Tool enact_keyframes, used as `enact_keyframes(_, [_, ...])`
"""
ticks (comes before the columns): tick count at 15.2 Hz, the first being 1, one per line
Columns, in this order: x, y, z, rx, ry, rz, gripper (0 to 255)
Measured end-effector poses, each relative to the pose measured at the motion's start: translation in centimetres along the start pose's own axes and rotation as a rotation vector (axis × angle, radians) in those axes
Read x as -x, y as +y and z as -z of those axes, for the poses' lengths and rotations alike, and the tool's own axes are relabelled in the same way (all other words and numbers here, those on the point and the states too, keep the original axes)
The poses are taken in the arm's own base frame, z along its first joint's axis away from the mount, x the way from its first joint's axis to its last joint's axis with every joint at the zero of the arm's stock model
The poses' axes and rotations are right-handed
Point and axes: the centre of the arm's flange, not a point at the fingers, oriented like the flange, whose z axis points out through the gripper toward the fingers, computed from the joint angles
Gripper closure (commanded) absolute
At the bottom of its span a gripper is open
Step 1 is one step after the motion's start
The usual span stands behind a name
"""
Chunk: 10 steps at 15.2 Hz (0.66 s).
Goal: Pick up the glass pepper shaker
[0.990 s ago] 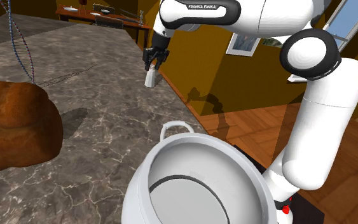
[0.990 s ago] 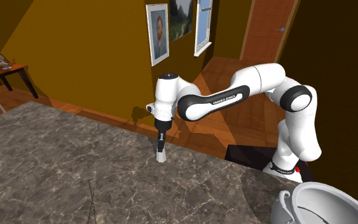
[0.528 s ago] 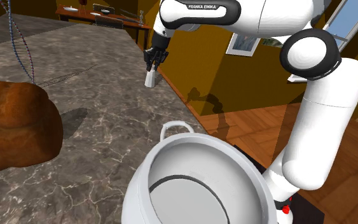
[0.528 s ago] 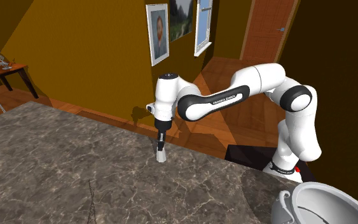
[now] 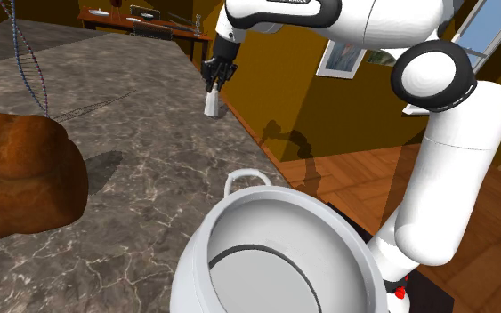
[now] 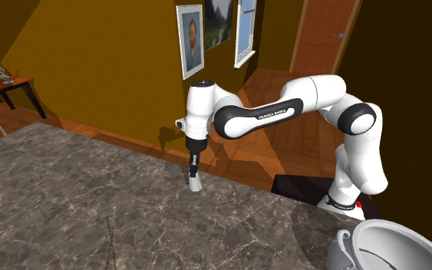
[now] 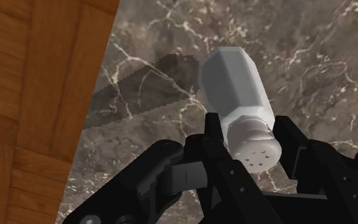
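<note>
The pepper shaker (image 5: 211, 105) is a small pale faceted bottle with a white perforated cap. It hangs a little above the dark marble counter (image 5: 124, 151), near the counter's edge over the wooden floor. My black gripper (image 5: 213, 78) is shut on its cap end from above. The second exterior view has the shaker (image 6: 195, 182) under the gripper (image 6: 193, 162), just off the counter (image 6: 91, 207). In the wrist view the two fingers clasp the shaker (image 7: 233, 83) at its cap, with the gripper (image 7: 250, 137) over its shadow on the marble.
A big white pot (image 5: 266, 258) with a loop handle stands on the counter near the stand. A brown loaf (image 5: 17, 178) lies at the shoulder view's left. A thin wire frame (image 5: 26, 62) rises behind it. Beyond the counter's edge lies wooden floor (image 5: 346, 178).
The gripper has risen slightly with the shaker in it, and the arm's wrist has lifted. The shaker's base has come off the counter.
</note>
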Motion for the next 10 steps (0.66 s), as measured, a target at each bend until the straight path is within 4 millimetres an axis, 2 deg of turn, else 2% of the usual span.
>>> enact_keyframes(10, [-0.7,-0.4,5.0,0.000,0.000,0.000,255])
